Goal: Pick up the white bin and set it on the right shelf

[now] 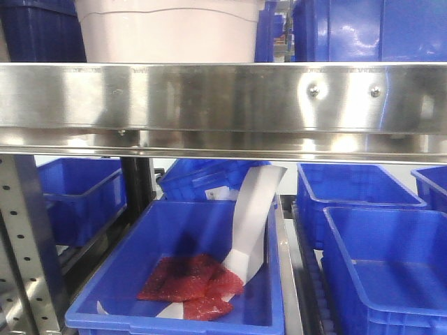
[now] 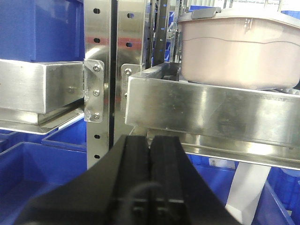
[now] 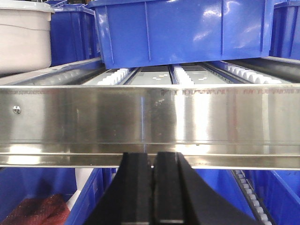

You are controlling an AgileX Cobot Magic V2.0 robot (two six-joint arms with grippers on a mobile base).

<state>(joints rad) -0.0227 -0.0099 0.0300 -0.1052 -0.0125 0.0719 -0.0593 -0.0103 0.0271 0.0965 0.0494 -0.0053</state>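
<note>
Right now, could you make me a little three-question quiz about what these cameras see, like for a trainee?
1. True or false: the white bin sits on the steel shelf.
2. What lies in the blue bin below the shelf rail? A) red mesh bag and white paper B) bottles C) nothing
3. Fill in: both the left end effector and right end effector are ____ and hold nothing.

Key: 1 true; 2 A; 3 shut

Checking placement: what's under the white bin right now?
The white bin sits on the right shelf, behind its steel front rail. That rail hides the bin's base and the surface it rests on. Below the shelf are blue bins.
</note>
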